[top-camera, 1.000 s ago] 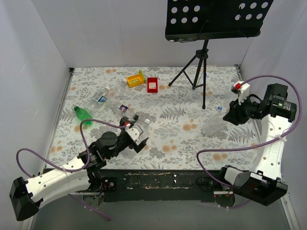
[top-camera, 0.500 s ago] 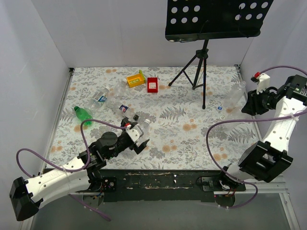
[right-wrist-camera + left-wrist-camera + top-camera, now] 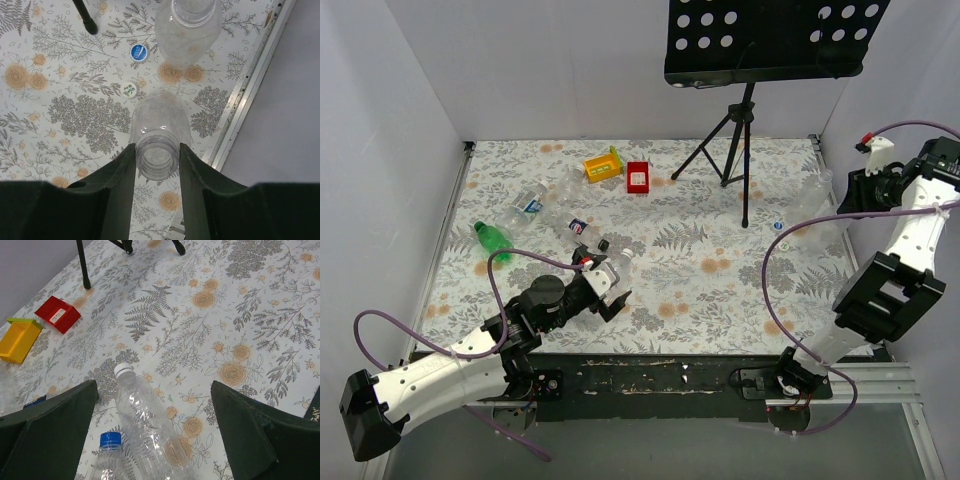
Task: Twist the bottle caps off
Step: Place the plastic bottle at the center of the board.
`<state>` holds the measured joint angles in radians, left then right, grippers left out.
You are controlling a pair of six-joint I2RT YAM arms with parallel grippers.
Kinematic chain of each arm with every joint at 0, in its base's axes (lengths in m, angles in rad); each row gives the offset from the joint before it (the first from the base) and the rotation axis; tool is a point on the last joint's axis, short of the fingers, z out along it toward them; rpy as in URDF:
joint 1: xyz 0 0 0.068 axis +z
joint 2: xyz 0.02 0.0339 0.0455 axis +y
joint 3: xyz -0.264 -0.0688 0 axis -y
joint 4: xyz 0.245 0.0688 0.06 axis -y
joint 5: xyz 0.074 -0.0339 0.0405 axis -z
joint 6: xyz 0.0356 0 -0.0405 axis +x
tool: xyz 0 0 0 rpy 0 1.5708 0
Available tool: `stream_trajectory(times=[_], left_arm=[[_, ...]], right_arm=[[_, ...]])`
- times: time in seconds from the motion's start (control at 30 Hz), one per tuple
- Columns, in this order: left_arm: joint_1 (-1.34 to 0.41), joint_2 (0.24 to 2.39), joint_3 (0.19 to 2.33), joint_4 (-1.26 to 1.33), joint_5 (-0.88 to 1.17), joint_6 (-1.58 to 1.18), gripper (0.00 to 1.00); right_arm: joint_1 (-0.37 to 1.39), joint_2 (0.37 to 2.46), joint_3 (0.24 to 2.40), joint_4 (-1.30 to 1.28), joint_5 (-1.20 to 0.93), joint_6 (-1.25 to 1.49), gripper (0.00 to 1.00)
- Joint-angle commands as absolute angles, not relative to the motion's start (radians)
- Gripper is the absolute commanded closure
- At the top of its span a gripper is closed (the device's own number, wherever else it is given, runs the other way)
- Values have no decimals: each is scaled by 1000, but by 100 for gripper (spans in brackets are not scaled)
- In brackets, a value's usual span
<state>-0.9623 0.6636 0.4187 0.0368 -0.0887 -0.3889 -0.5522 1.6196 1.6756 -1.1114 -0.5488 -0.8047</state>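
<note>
Two caps are off and lie flat on the counter (image 3: 45, 115) near its right edge: a loose blue cap (image 3: 138, 52) with white print and a loose white cap (image 3: 129, 90) with green print, near each other but apart. Two more are on their bottles by the left arm: a white cap (image 3: 123, 370) on a clear bottle lying on its side, and just beside it a blue cap (image 3: 110, 439).

The right pincer (image 3: 157, 150) is clamped on the bare neck of a held bottle (image 3: 160, 120), seen end-on so its base is hidden. A second bottle (image 3: 187, 25), also capless, is cut off by the top of the frame. The left pincer (image 3: 153, 383) hangs with its fingers wide apart above the capped bottles, whose bodies run out of the frame below. From above, the right fingers are hard to make out.

A tripod leg (image 3: 85, 15) stands near the loose caps. Farther back lie a red tray and a yellow tray; a green bottle (image 3: 492, 240) lies at the left.
</note>
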Motion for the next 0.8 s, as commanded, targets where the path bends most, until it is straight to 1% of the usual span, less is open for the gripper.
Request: stream_trajectory(times=[0.0,0.27,0.47,0.53,0.6,0.67,0.77], left_arm=[[-962,657,425,43,-87,-379,2],[-962,658,423,43,-91,-377,2],[-962,660,423,44,-89,-377,2],[-962,660,423,43,-87,-376,2],[-962,660,423,43,-87,-376,2],[-962,660,425,43,-87,-376,2],[-962,658,425,40,-87,-376,2]], right_arm=[[-526,1655,1736,-1060,-537,-766,98],[-495,1701,1723,-1023,-505,-746,93],[-495,1709,1701,-1023,-497,-753,87],[-495,1709,1703,-1025,-494,-756,83],[-495,1712,1707,-1032,-495,-762,75],[-494,1712,1710,-1037,-495,-765,69],[-486,1713,1709,-1042,-491,-769,62]])
